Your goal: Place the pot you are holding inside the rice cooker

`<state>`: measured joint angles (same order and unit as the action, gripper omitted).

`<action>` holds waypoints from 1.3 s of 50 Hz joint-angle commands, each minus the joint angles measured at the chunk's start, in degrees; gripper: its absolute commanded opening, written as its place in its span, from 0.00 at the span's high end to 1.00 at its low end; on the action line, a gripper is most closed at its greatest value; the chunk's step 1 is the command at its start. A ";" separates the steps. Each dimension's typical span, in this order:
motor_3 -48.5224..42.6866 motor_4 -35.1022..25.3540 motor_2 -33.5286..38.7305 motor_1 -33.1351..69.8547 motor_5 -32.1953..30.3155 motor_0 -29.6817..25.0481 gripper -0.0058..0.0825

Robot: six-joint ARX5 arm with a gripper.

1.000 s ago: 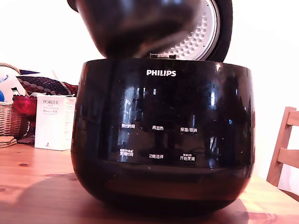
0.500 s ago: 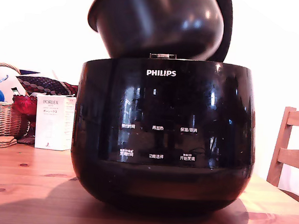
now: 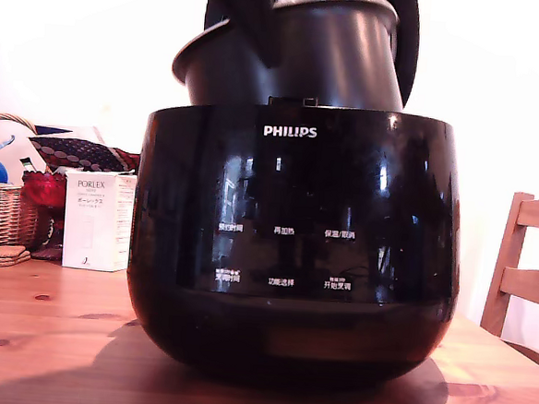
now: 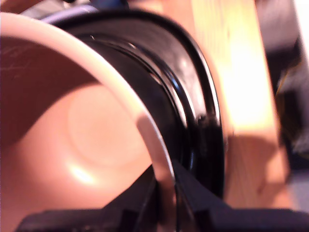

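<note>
Tipped up straighter than half a second ago and dropped lower, the pot (image 3: 297,65), with its bottom now down behind the top edge of the rice cooker (image 3: 294,241). Still leaning a little, with the rim lower on the exterior view's left. Lid of the cooker open behind it, a dark curved edge showing at the exterior view's right and some of its silver dimpled inside above the pot's rim.

Clamped on the pot's rim in the wrist view, the gripper (image 4: 166,200), one dark finger (image 4: 142,198) inside the pot and the other outside. Pale and smooth inside, that pot (image 4: 91,130), with a round flat floor. Just past the rim, the cooker's (image 4: 193,101) shiny black opening, very close to the pot's wall.

Under it all, a wooden table (image 3: 47,334). On the exterior view's left, well apart from the cooker, a white box (image 3: 99,220) with small print, a wicker basket (image 3: 2,211) with a blue ball inside, and a red glass thing between the basket and the box. On the exterior view's right, part of a wooden chair (image 3: 524,266).
</note>
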<state>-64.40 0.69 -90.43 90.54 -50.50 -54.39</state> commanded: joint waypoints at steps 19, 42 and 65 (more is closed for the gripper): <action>-1.70 7.32 -1.22 -0.11 -22.80 -1.92 0.96; -3.98 6.12 -1.22 0.63 -28.92 -1.60 0.96; -6.29 1.40 -1.22 2.89 -26.82 -1.60 0.96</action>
<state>-68.66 5.28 -91.53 93.30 -76.84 -54.39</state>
